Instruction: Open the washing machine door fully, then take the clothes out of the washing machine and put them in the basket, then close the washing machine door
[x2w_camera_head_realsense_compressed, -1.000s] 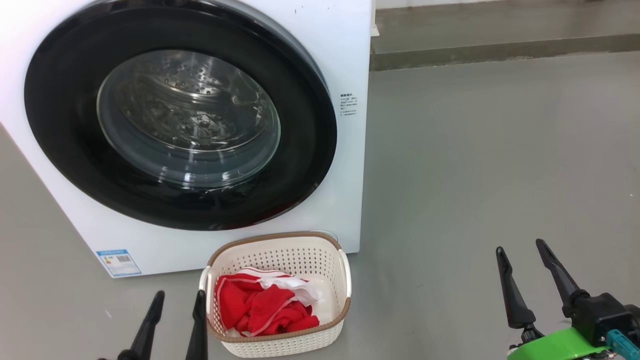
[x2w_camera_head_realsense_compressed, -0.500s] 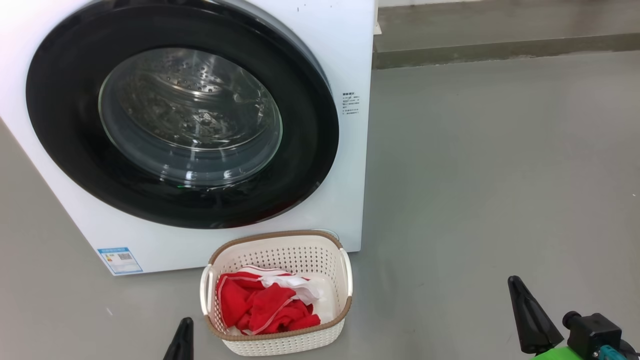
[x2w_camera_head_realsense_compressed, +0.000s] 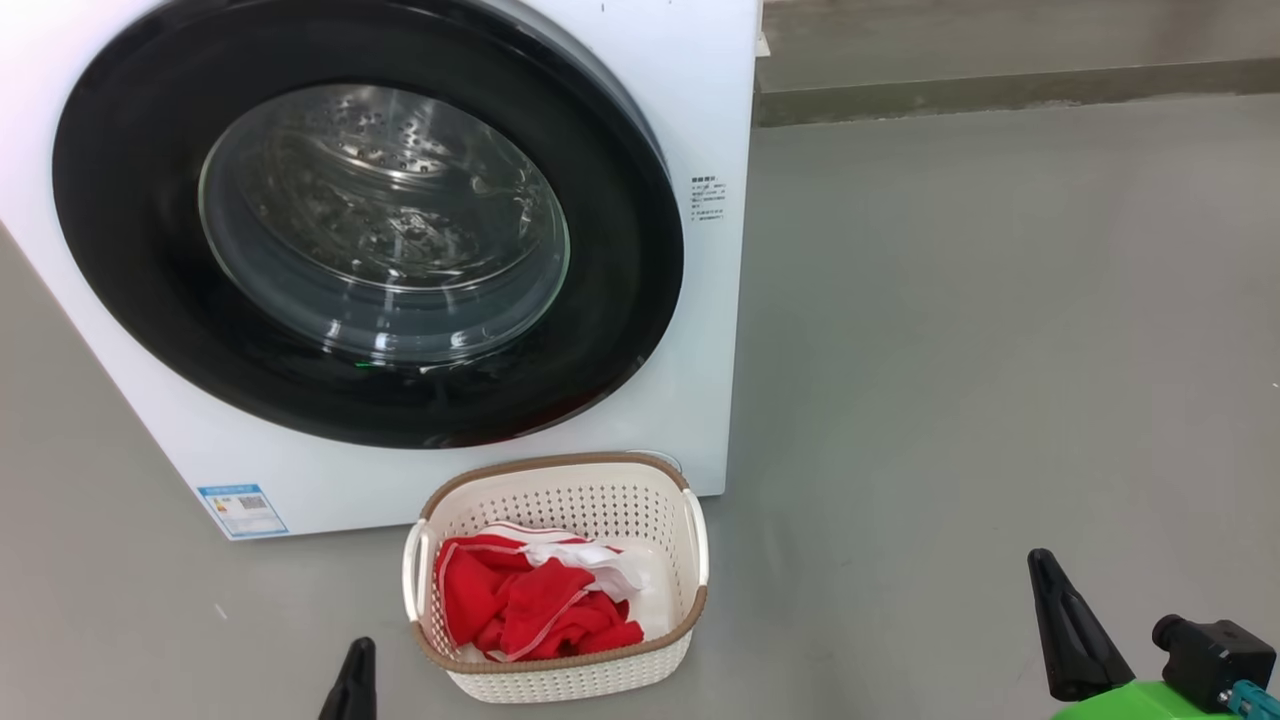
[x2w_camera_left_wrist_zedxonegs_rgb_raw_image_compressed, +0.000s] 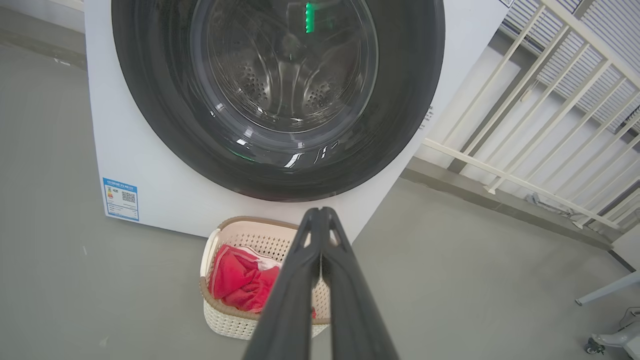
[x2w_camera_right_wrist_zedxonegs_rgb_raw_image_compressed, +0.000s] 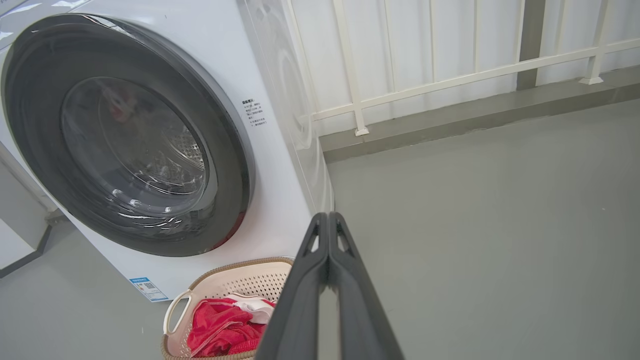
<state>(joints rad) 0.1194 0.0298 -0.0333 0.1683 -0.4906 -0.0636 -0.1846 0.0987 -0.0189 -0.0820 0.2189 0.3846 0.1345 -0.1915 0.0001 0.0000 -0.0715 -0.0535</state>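
The white washing machine (x2w_camera_head_realsense_compressed: 700, 90) fills the upper left, and its black-rimmed washing machine door (x2w_camera_head_realsense_compressed: 370, 225) lies flat against the front, closed. Just before it on the floor stands the cream basket (x2w_camera_head_realsense_compressed: 560, 670) with the red clothes (x2w_camera_head_realsense_compressed: 520, 610) inside. My left gripper (x2w_camera_head_realsense_compressed: 352, 675) is low at the bottom edge, left of the basket; in its own wrist view the fingers (x2w_camera_left_wrist_zedxonegs_rgb_raw_image_compressed: 320, 220) are pressed together with nothing between them. My right gripper (x2w_camera_head_realsense_compressed: 1050, 590) hangs at the lower right, far from the basket, shut and empty, its fingers (x2w_camera_right_wrist_zedxonegs_rgb_raw_image_compressed: 327, 222) touching.
Grey floor (x2w_camera_head_realsense_compressed: 1000, 350) stretches to the right of the machine. A low ledge (x2w_camera_head_realsense_compressed: 1000, 90) runs along the back, with a white railing (x2w_camera_right_wrist_zedxonegs_rgb_raw_image_compressed: 450, 80) above it. A blue label (x2w_camera_head_realsense_compressed: 240, 508) sits at the machine's lower left corner.
Both grippers closed from wide open and dropped lower toward the bottom edge of the head view. The camera shifted slightly; door, basket and clothes stay where they were.
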